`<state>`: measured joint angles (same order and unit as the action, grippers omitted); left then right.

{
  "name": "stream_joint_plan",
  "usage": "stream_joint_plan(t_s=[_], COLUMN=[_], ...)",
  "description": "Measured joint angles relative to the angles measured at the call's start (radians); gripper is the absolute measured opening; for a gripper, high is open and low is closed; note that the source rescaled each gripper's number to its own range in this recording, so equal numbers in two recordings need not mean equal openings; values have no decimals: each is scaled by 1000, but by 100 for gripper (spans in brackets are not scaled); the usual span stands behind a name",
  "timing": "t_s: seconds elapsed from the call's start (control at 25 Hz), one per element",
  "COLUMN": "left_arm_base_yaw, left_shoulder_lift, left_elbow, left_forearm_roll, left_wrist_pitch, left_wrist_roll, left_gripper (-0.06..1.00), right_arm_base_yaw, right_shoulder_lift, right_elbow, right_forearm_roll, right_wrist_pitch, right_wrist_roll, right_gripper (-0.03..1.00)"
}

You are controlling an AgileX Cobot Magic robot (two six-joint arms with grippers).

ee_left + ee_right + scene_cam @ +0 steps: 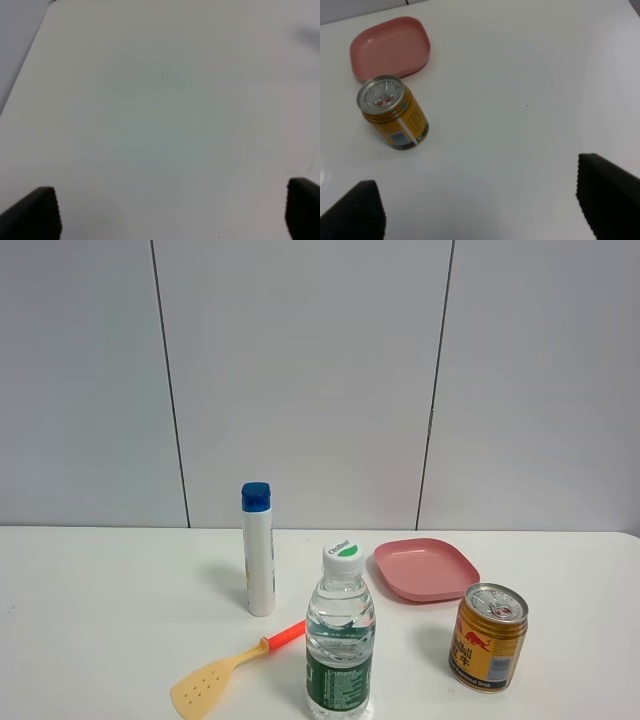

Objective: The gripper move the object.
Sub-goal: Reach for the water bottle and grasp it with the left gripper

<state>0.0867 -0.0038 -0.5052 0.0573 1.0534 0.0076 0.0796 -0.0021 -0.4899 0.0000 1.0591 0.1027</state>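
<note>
Bottle (340,640) stands upright at front centre of the table (100,620), untouched. Both the left gripper (172,210) and the right gripper (482,200) hang with jaws spread wide, holding nothing. A level approach around the labelled body, clear of its neighbours, looks safest. Counted: one spatula (225,672), one tube (258,550), one bottle, one plate (425,568), one can (488,637).

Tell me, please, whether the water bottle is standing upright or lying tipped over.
Upright: the water bottle stands vertical on the table, with its white cap on at the top.
</note>
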Motion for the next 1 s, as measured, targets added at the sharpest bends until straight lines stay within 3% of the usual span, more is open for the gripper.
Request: stream_joint_plan(t_s=[1.0], left_arm_base_yaw=[0], left_shoulder_lift=[0], left_elbow=[0], left_forearm_roll=[0], left_wrist_pitch=[0], left_wrist_roll=[1], left_gripper=[100], right_arm_base_yaw=[0], right_shoulder_lift=[0], right_elbow=[0], right_forearm_roll=[0], right_wrist_pitch=[0], right_wrist_roll=[0], right_gripper=[100])
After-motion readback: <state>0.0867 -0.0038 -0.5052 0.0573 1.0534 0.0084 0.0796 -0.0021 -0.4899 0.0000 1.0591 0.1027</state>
